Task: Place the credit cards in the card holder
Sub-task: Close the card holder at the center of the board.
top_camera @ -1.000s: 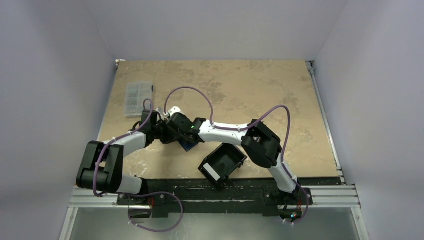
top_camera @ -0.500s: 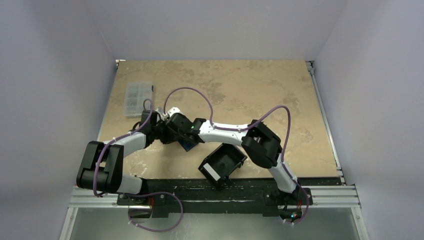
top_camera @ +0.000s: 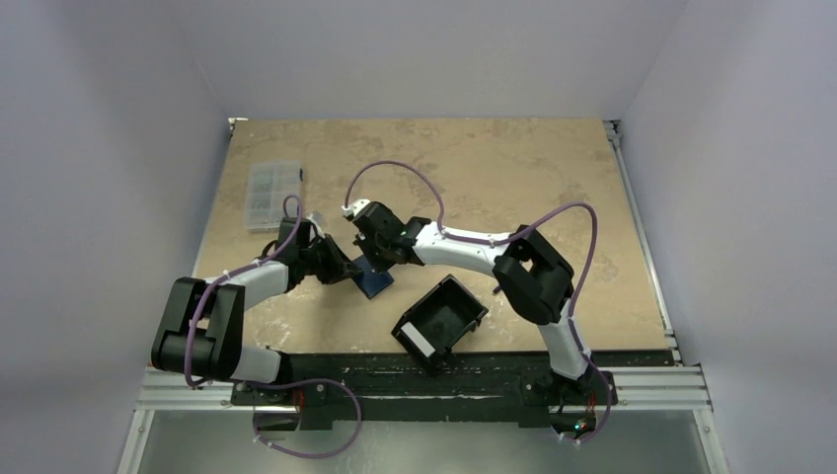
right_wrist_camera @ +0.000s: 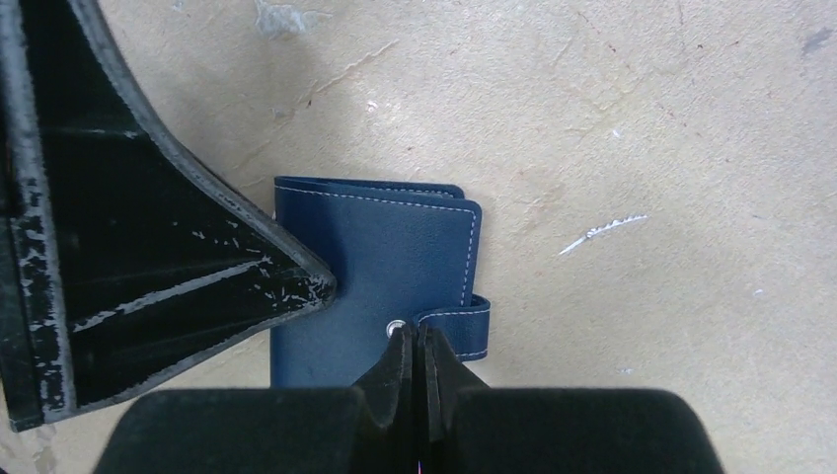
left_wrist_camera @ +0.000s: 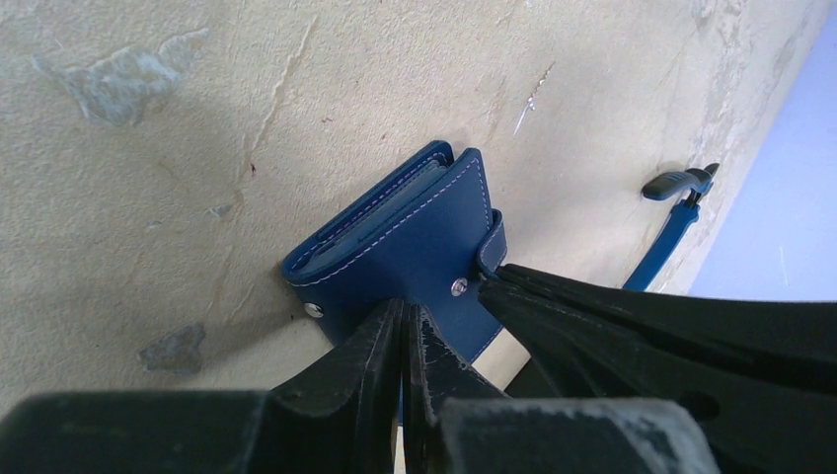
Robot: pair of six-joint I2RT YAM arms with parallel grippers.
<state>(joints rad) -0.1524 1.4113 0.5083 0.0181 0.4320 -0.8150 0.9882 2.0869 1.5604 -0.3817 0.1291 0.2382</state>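
Navy card holder point(left_wrist_camera: 410, 242) lies on the table point(left_wrist_camera: 148, 197), its face held down by the closed left gripper point(left_wrist_camera: 403, 331), while the right gripper point(right_wrist_camera: 412, 341) is closed tight at the strap point(right_wrist_camera: 464, 321), any grip there hidden.

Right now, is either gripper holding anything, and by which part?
The left gripper only holds the card holder down, its closed fingertips on the face. The right gripper is shut at the snap strap; whether it grips it is unclear.

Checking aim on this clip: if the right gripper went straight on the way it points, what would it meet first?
The card holder, beside its snap strap. The shut right gripper points straight at it; it may already touch, depth is unclear.
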